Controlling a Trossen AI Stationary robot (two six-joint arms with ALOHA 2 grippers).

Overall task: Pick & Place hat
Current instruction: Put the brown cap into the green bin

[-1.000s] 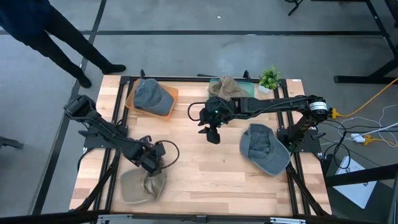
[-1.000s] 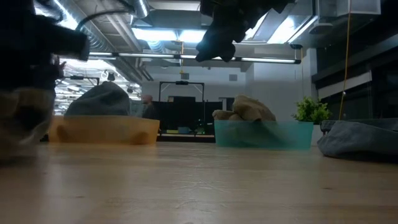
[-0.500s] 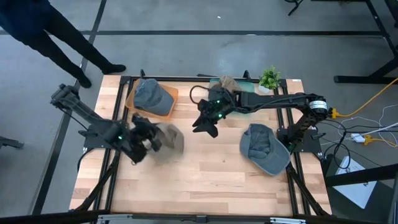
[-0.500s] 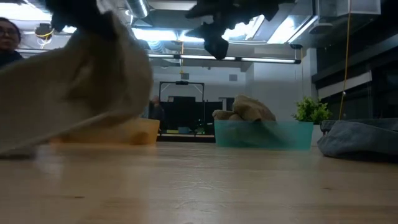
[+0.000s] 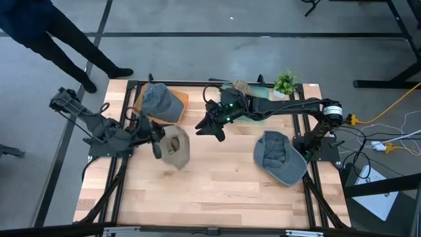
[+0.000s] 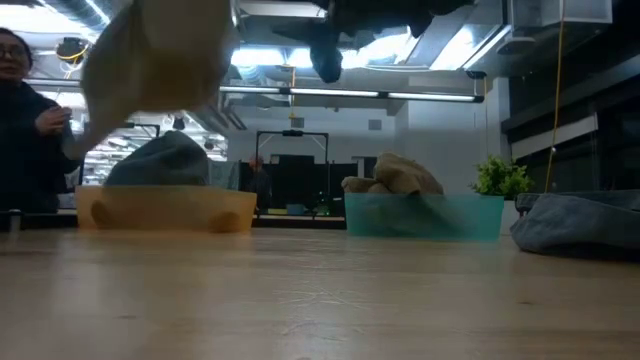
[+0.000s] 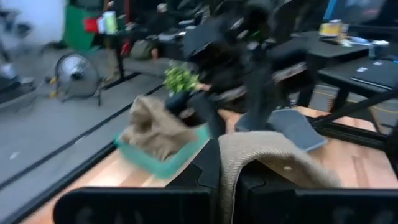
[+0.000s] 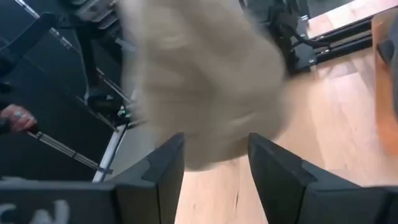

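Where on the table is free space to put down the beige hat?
The near half of the table is bare, left of the grey hat. The far edge is crowded: orange tray, teal tray, plant. The left gripper holds the beige hat.

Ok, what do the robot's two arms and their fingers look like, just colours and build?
Both arms are dark, jointed links with looping black cables. The right gripper has two flat, dark grey fingers. The left gripper is black too, and green lights glow on the right arm.
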